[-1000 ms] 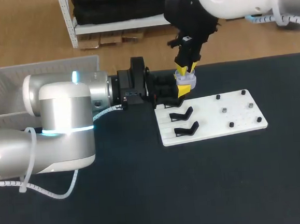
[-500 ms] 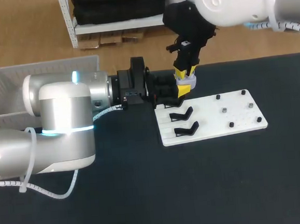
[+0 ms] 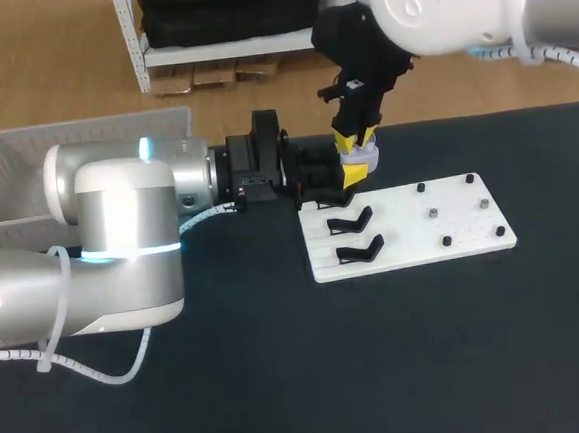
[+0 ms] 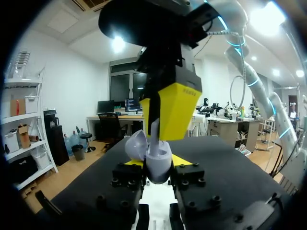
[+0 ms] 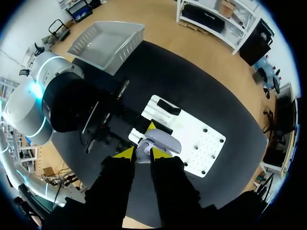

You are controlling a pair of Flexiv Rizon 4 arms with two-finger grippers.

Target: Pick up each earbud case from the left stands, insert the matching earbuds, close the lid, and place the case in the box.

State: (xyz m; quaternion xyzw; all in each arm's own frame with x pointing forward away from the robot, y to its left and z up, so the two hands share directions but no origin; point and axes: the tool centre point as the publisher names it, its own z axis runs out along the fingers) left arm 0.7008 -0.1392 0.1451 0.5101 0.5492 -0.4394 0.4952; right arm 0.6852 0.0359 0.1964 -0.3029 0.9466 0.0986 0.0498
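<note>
Between the yellow tips of the left gripper [image 4: 158, 164], above the far-left corner of the white board [image 3: 441, 227], sits the earbud case [image 4: 158, 157]. It is pale lavender and is held with its long axis level and its mouth facing up. The lid [image 4: 136, 143] is swung open and leans off to one side. Both left fingers press the case body from opposite sides, so that gripper is clamped on it. The left arm lies level across the table [image 3: 382, 370], coming in from the left.

Straight above the case hangs the right gripper [image 3: 352, 141], pointing down. Its fingers are drawn close together and pinch a slim pale earbud [image 4: 154, 130], whose lower end meets the open mouth of the case.

Three black stands [image 3: 357, 249] lie on the board's left part, near the case, and a few small pegs [image 3: 433, 212] dot its right part. A pale mesh box [image 3: 25, 167] sits at the table's far left, well apart from the case.
</note>
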